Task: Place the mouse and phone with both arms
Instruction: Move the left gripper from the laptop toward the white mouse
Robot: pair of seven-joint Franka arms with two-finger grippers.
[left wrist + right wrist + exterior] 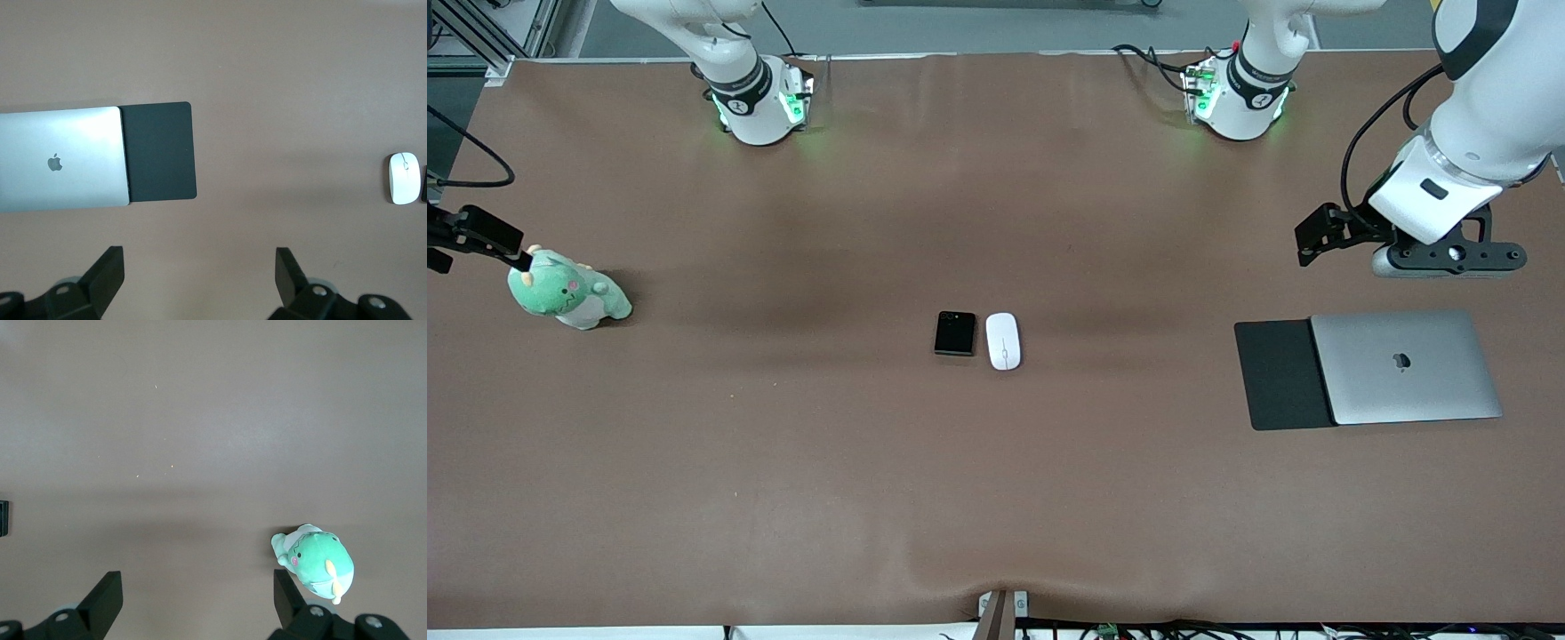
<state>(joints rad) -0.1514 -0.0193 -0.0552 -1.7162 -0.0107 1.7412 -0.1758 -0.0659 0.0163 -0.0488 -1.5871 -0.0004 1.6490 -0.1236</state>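
- The left tool (pixel 1449 256) hangs with its fingers spread wide and nothing between them, over bare tabletop (pixel 996 498) near the edge at the left arm's end, just above the closed silver laptop (pixel 1405 366).
- The right tool (pixel 193 607) is also wide and empty, at the edge of the tabletop at the right arm's end, over a spot close to the green plush toy (pixel 567 289); the front view shows only part of it.
- The laptop lies partly on a flat black pad (pixel 1282 375), which juts out toward the middle of the tabletop.
- The mouse (pixel 1003 340) and the phone (pixel 955 333) lie flat side by side at the centre of the tabletop, just apart, the mouse toward the left arm's end and the phone toward the right arm's end.
- Both are well apart from either tool and look untouched.
- Judged step: the very start, with neither of the 2 grasps begun and both arms out at the ends.
- Next move, as I judge it: each arm should travel inward to its nearer item, left to the mouse, right to the phone.
- Since the 2 items lie so close, the tools would have to come down without crowding each other or nudging the neighbouring item.
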